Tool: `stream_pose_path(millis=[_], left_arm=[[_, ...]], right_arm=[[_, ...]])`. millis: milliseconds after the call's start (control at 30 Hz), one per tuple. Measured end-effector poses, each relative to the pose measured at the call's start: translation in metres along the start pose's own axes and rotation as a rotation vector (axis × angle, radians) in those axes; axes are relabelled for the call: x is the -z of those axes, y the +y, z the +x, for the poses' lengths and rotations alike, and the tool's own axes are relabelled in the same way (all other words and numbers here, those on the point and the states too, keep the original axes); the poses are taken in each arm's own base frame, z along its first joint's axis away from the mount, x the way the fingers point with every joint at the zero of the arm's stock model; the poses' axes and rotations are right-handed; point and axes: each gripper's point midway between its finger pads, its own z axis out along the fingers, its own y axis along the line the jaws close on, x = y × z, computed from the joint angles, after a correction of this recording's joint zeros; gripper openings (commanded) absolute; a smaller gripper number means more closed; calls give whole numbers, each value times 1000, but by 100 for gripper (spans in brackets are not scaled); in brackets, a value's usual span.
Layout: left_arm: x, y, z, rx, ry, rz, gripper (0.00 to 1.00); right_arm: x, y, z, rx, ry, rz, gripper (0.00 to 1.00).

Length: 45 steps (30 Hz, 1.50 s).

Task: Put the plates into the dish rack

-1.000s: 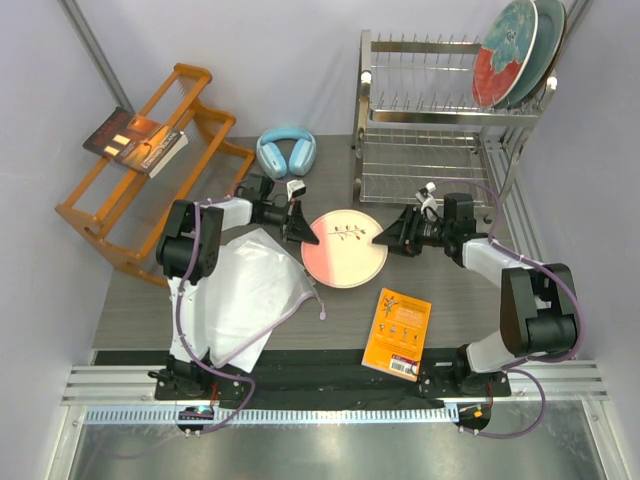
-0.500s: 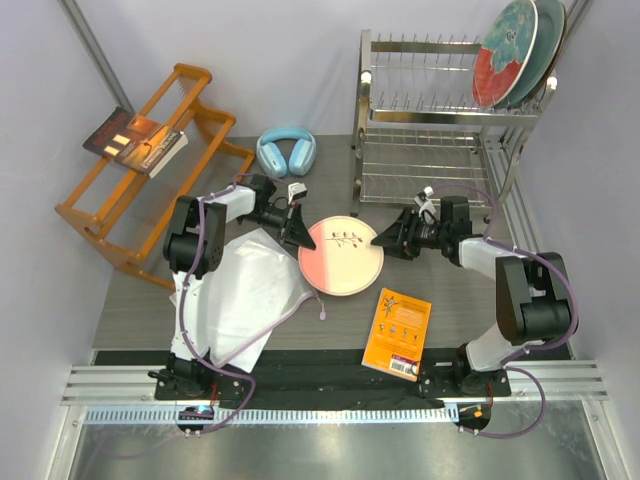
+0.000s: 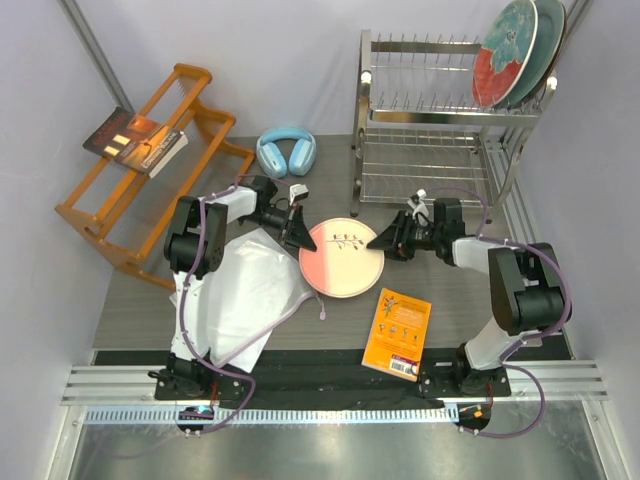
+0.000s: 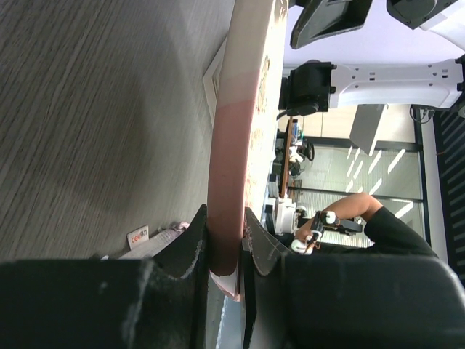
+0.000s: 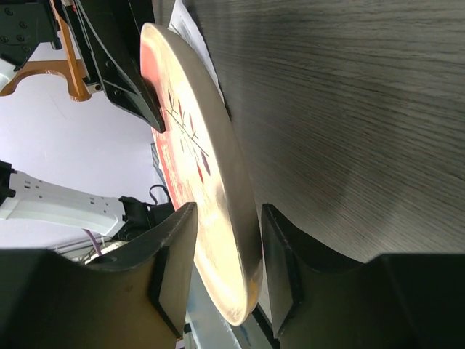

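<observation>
The pink-and-cream plate (image 3: 342,258) with a sprig is held off the table at mid-table, and my left gripper (image 3: 300,235) is shut on its left rim. In the left wrist view the plate (image 4: 240,145) runs edge-on out of the left gripper (image 4: 225,247). My right gripper (image 3: 381,240) straddles the right rim. In the right wrist view its jaws (image 5: 225,269) stand open around the plate (image 5: 196,160), with a gap on the face side. Two plates, teal-and-red (image 3: 503,55) in front and dark teal (image 3: 549,35) behind, stand in the dish rack (image 3: 440,130) upper tier at far right.
An orange wooden rack (image 3: 150,170) with a book (image 3: 135,140) stands at the back left. Light blue headphones (image 3: 286,152) lie behind the plate. A white bag (image 3: 245,290) lies at the front left and an orange booklet (image 3: 397,333) at the front, right of centre.
The left gripper still holds the plate. The right gripper has slid left until its jaws straddle the plate's right rim.
</observation>
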Motion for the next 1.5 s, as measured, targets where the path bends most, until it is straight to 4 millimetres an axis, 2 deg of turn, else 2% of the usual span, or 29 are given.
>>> stream_pose_path(millis=[33, 167, 267, 333, 467, 567, 800, 833, 867, 933, 1033, 1067, 1100, 1133, 1233, 1333, 1500], left_arm=[[0, 0, 0, 0, 1, 0, 0], [-1, 0, 1, 1, 3, 2, 0], [-1, 0, 1, 4, 3, 2, 0], [0, 1, 2, 9, 1, 3, 0], [0, 0, 2, 15, 1, 3, 0], [-2, 0, 3, 14, 6, 2, 0], [-2, 4, 4, 35, 6, 22, 0], [-2, 5, 4, 43, 4, 31, 2], [-1, 5, 4, 51, 2, 43, 15], [-1, 5, 4, 56, 0, 57, 32], [-2, 3, 4, 60, 5, 59, 54], [-3, 4, 4, 64, 8, 53, 57], [-4, 4, 4, 66, 12, 46, 84], [-5, 4, 4, 69, 13, 39, 99], [-4, 2, 4, 82, 15, 16, 100], [2, -7, 1, 61, 4, -11, 99], [29, -51, -8, -93, -59, -100, 99]], right_arm=[[-1, 0, 0, 0, 1, -3, 41], [-5, -2, 1, -7, 8, -7, 29], [-6, -3, 1, -13, 12, -10, 28], [-7, -3, 2, -10, 16, -17, 29], [-8, -3, 2, -11, 22, -25, 39], [-13, -1, 7, -10, 41, -31, 38], [-15, 7, 13, 9, 77, -72, 13], [-15, 10, 12, 16, 81, -82, 3], [-14, 12, 11, 25, 83, -91, 2], [-14, 15, 9, 26, 84, -94, 1], [-13, 16, 7, 23, 84, -97, 1], [-12, 16, 7, 21, 82, -94, 2], [-11, 14, 5, 11, 80, -86, 1], [-11, 14, 5, 2, 80, -79, 2], [-3, 13, -1, -28, 65, -54, 2], [10, 22, -15, -26, 24, -47, 2], [41, 64, -40, 62, -29, -70, 1]])
